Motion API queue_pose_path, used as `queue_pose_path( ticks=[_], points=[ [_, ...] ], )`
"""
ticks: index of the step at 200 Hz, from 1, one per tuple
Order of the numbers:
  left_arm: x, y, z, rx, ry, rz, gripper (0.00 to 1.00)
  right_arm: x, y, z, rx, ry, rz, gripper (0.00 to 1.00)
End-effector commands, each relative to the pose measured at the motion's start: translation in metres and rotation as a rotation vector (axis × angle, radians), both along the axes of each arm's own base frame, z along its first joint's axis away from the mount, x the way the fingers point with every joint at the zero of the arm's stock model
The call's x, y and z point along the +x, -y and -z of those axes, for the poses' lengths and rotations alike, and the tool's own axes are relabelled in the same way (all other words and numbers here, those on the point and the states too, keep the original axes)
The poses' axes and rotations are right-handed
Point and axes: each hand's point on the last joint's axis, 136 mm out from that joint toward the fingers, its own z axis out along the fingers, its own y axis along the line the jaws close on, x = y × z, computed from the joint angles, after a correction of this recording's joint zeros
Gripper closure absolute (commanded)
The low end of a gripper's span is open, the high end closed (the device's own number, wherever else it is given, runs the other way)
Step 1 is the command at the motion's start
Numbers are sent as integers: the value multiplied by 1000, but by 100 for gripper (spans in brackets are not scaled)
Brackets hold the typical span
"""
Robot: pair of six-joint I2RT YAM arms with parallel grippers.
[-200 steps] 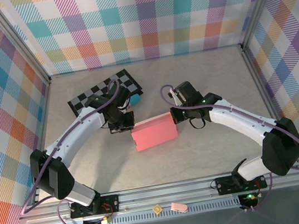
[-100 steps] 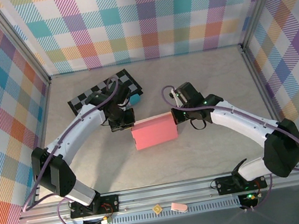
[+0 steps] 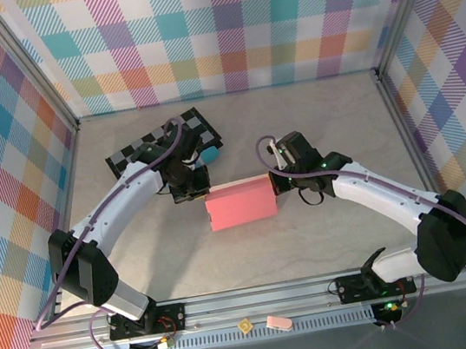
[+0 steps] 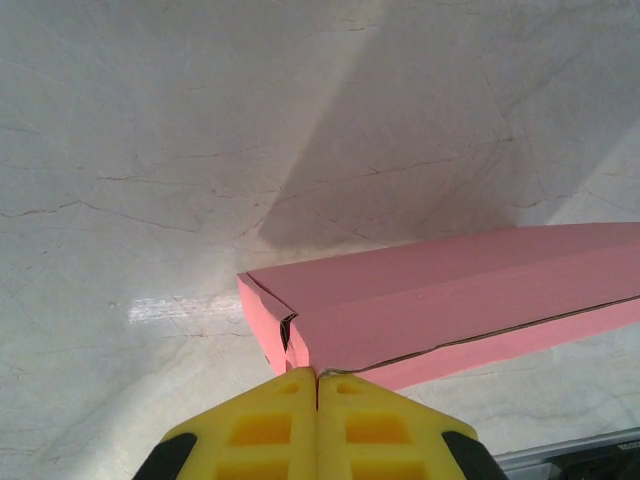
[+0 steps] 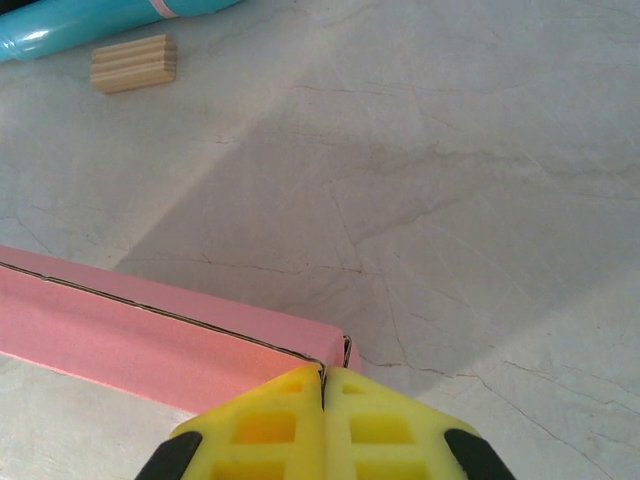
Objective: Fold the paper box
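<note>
Paper box (image 3: pixel 239 206) is standing folded shut as an upright pink block near the middle of the table (image 3: pixel 321 117), between the two arms. At its far left corner, where a seam is gaping slightly, the left gripper (image 4: pixel 317 376) is pressing its yellow fingers together, pinching the edge of the cardboard. The right gripper (image 5: pixel 324 374) is sitting likewise closed on the cardboard edge at the far right corner. Behind the left arm a checkered board (image 3: pixel 162 143) is lying, with a teal bar (image 3: pixel 210 154) just beside it.

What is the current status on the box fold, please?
Left gripper and right gripper shut at opposite ends of the paper box. Box folded closed. Checkered board behind, apart.
</note>
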Motion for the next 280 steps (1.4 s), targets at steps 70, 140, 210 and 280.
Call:
queue_pose_path(
  ticks=[70,140,210,280],
  points=[
    [5,7,-14,-101,-4,-4,100,0,-7,-6,34,37,-7,100],
    [-8,-6,-1,-55,33,62,100,-4,-4,-1,37,35,-5,100],
    [-19,-6,14,-105,119,96,100,-14,0,9,64,90,-45,100],
    [-36,-13,25,-40,140,136,100,-23,4,24,39,93,-81,100]
  ],
)
